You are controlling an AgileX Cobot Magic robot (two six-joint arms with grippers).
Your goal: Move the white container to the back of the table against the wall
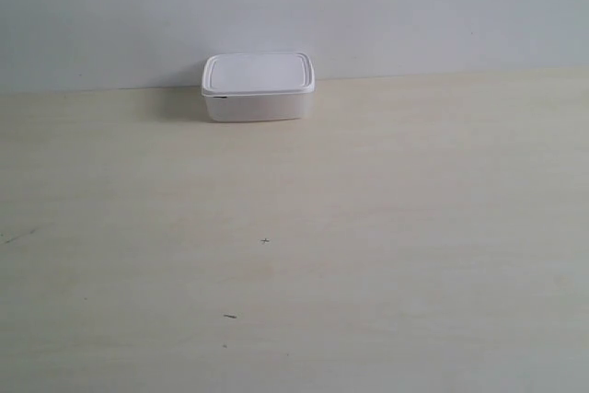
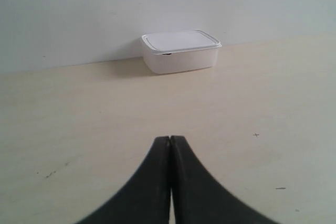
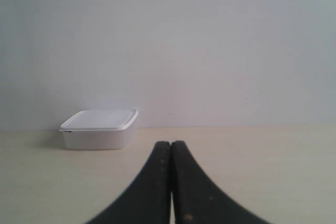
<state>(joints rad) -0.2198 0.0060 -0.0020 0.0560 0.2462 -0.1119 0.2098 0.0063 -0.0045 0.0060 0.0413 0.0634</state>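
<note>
White container (image 1: 258, 86): upper centre of exterior frame, lid on, at far edge of table (image 1: 368, 227), apparently against wall (image 1: 414, 6). Left gripper (image 2: 170, 139), right gripper (image 3: 171, 144): jaws pressed together, empty, well apart from container. Task: judged complete; nothing evidently left.

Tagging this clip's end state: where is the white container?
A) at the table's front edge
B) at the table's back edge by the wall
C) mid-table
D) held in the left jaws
B: the white container sits on the table at the foot of the wall; the left gripper and right gripper, jaws shut, hold nothing.
</note>
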